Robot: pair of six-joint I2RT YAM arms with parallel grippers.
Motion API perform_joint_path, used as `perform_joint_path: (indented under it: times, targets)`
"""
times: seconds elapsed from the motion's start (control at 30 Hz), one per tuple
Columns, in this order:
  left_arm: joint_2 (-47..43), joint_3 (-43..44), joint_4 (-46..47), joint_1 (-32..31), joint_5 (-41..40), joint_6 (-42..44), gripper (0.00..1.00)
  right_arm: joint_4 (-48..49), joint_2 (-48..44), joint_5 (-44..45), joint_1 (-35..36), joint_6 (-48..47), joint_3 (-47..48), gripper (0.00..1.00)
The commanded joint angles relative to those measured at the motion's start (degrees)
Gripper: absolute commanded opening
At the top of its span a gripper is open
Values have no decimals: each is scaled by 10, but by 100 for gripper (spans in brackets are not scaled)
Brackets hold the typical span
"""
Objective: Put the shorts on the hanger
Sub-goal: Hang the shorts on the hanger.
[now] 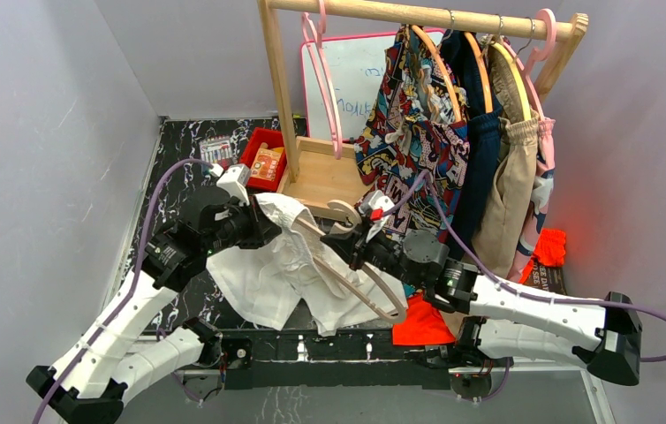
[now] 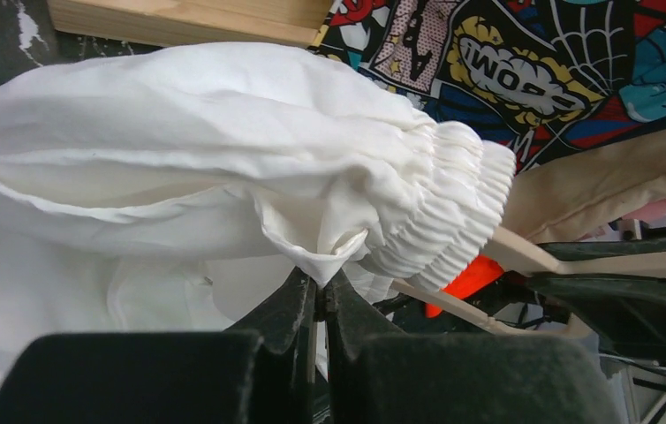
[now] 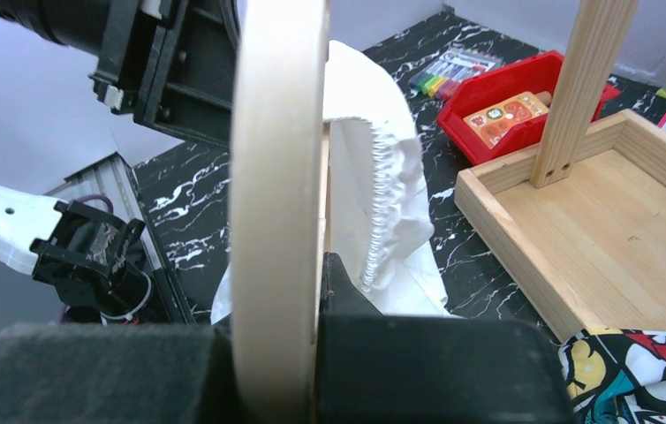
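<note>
The right gripper (image 3: 281, 340) is squeezed shut on the pale cream, triangle-shaped plastic hanger (image 3: 276, 177). It holds the hanger up off the black marbled table (image 1: 166, 177), and I think that is so cloth has room to slide over it.

The soft white cloth shorts (image 2: 223, 150) are between the two arms. Their top part is lifted up, and the wide legs droop down toward the front edge of the table. The crinkly stretchy waistband (image 2: 453, 203) sits right next to one arm of the hanger. That arm seems to poke in under the cloth there, but I cannot see how far in it goes.

The left gripper (image 2: 319, 283) is pinched all the way closed on a little fold of the white cloth, just beside the waistband. Its two black fingers (image 2: 290, 305) are pressed together with the cloth caught between them. I think it grabs there so it can tug the waist along the hanger.

The shorts do not look properly hung yet - most of the cloth hangs to one side.
</note>
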Motion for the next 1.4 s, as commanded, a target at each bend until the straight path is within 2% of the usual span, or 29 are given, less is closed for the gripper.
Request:
perform_joint_path:
  times: [0.0,0.17,0.67,1.03,1.37]
  targets:
    - [-25,-6,-36,1,-59,8,0,52,-46,33,2,-3,11,0]
    - [-40,-5,-39,2,-57,14,0,33,-65,26,2,-6,8,0]
    - [-27,63,7,2,78,22,0,11,18,-43,2,-9,52,0]
    - [-29,23,19,1,158,20,0,89,29,-33,2,-18,59,0]
    - [-24,23,42,2,237,22,0,163,40,-45,2,-10,48,0]
